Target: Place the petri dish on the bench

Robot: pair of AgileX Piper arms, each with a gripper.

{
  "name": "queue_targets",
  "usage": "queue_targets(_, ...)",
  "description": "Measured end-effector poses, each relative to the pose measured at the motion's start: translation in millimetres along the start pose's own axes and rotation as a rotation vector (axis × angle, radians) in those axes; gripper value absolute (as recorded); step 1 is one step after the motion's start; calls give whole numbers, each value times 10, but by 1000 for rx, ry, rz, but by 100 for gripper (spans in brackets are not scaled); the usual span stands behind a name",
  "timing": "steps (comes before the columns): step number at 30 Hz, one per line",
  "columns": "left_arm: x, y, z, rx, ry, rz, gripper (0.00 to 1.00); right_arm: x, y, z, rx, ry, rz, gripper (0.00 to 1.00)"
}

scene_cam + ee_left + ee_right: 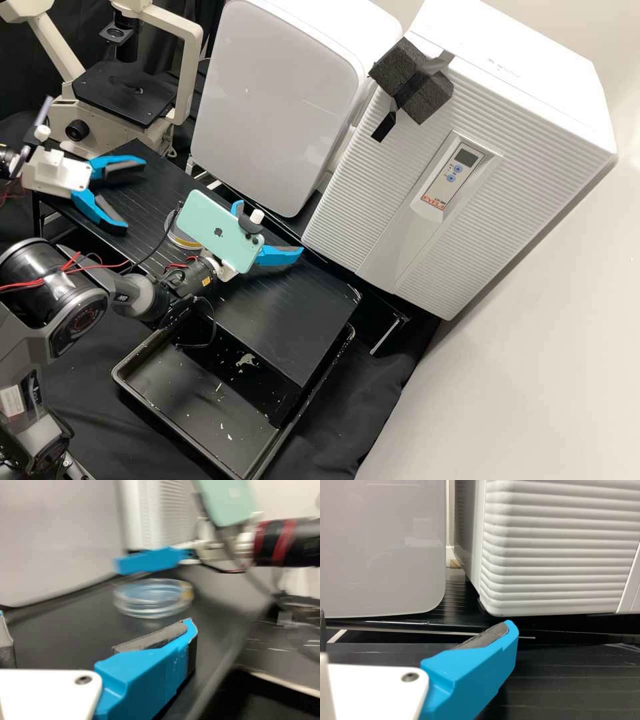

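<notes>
In the high view, my left gripper (135,194) stands open above the left part of the black bench, nothing between its fingers. My right gripper (270,227) is open over the bench's back edge, with a green phone mounted on its wrist. Partly hidden by that phone, the petri dish (181,243) lies on the bench between the two arms. The left wrist view has the clear, round petri dish (145,600) flat on the black surface, beyond and apart from the open left gripper (95,622). In the right wrist view the right gripper (415,625) has its fingers wide apart.
Behind the bench (293,327) stand a grey-fronted white box (273,100) and a large ribbed white unit (373,200). A microscope (123,100) is at the back left. Below the bench's front edge sits a black tray (143,393) with scattered debris.
</notes>
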Motion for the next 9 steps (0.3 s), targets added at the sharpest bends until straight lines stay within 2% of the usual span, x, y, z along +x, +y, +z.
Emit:
queue_targets(2,-73,-4,-59,56,98,36,100,0,0,0,0,0,0,100)
queue_targets(3,-129,2,-113,87,186,57,100,0,0,0,0,0,0,100)
queue_targets(5,-189,17,-184,111,289,73,100,0,0,0,0,0,0,100)
queue_targets(7,-236,16,-267,101,393,80,100,0,0,0,0,0,0,100)
queue_targets(9,-272,7,-352,61,481,88,100,0,0,0,0,0,0,100)
